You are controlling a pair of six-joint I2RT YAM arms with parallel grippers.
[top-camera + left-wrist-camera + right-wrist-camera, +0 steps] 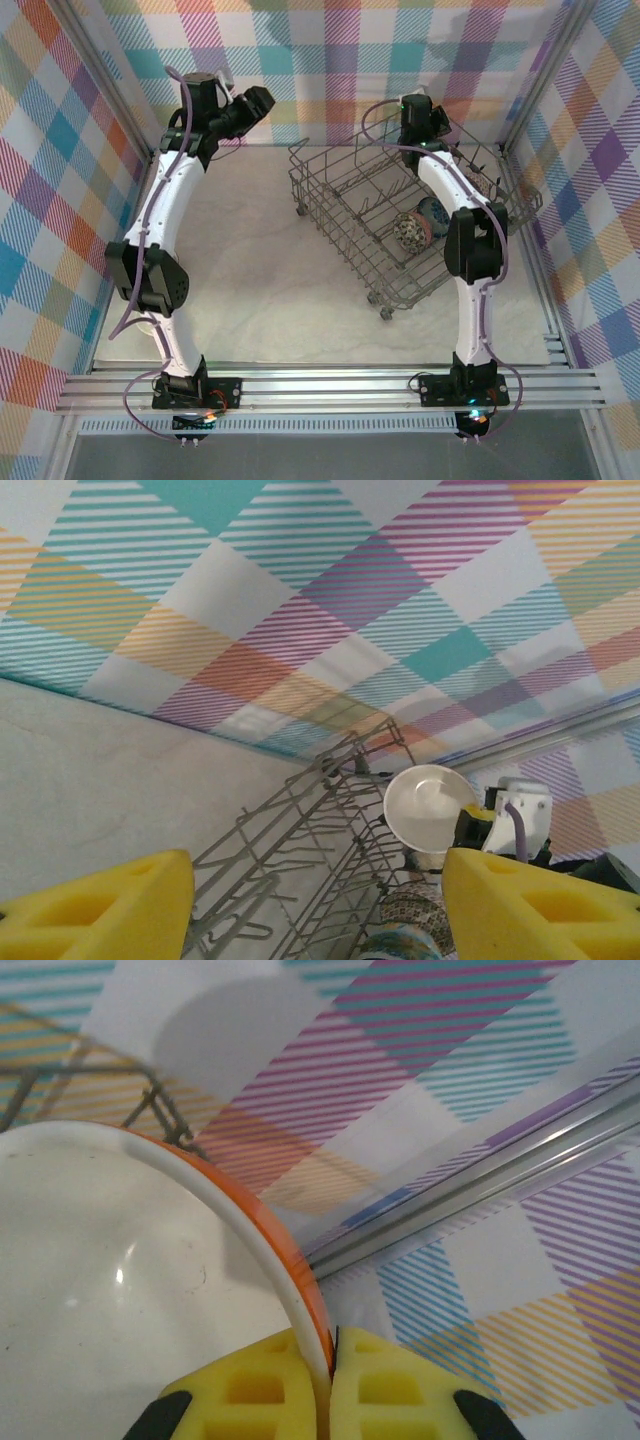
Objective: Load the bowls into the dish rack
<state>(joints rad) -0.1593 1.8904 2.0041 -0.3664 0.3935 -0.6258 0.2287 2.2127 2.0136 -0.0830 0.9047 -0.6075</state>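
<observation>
The grey wire dish rack (350, 195) stands at the back right of the table. Three patterned bowls lean among its tines, a brown one, a blue one and a speckled one. My right gripper (330, 1360) is shut on the rim of a bowl (120, 1290) that is white inside and orange outside. It holds that bowl (430, 805) on edge above the rack's far end. My left gripper (318, 872) hovers open near the back wall, left of the rack (300, 850), with nothing between its yellow fingers (110, 910).
Plaid cloth walls (60, 150) close in the table on three sides. A metal corner rail (500, 1180) runs close behind the held bowl. Bare white tabletop (250, 270) lies left of and in front of the rack.
</observation>
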